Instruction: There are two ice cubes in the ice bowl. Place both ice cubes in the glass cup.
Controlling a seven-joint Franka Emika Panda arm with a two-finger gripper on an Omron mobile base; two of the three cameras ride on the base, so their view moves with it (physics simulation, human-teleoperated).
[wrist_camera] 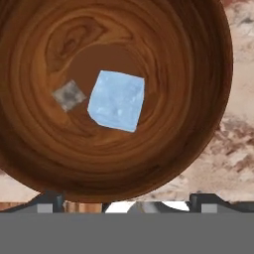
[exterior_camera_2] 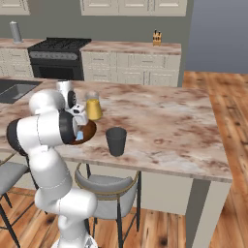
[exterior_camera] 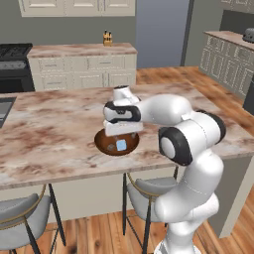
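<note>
Ice cubes, both of them, lie in the ice bowl: in the hand view we see the pale light-blue cube near the middle of the bowl's floor, tilted a little, and the duller greyish cube just beside it, the two close but seemingly not touching. We see the same bowl in the left base view near the front edge of the marbled surface, with the blue cube showing under the hand. Our pincer hangs above the bowl with its jaws spread wide and nothing between them; the two dark finger tips stand at the bottom of the hand view, well apart. In the right base view the glass cup stands upright on the surface, to the right of the bowl and near it, apart from it. A clear jar of yellow liquid stands just behind the bowl. A stool sits under the surface edge below the cup.
</note>
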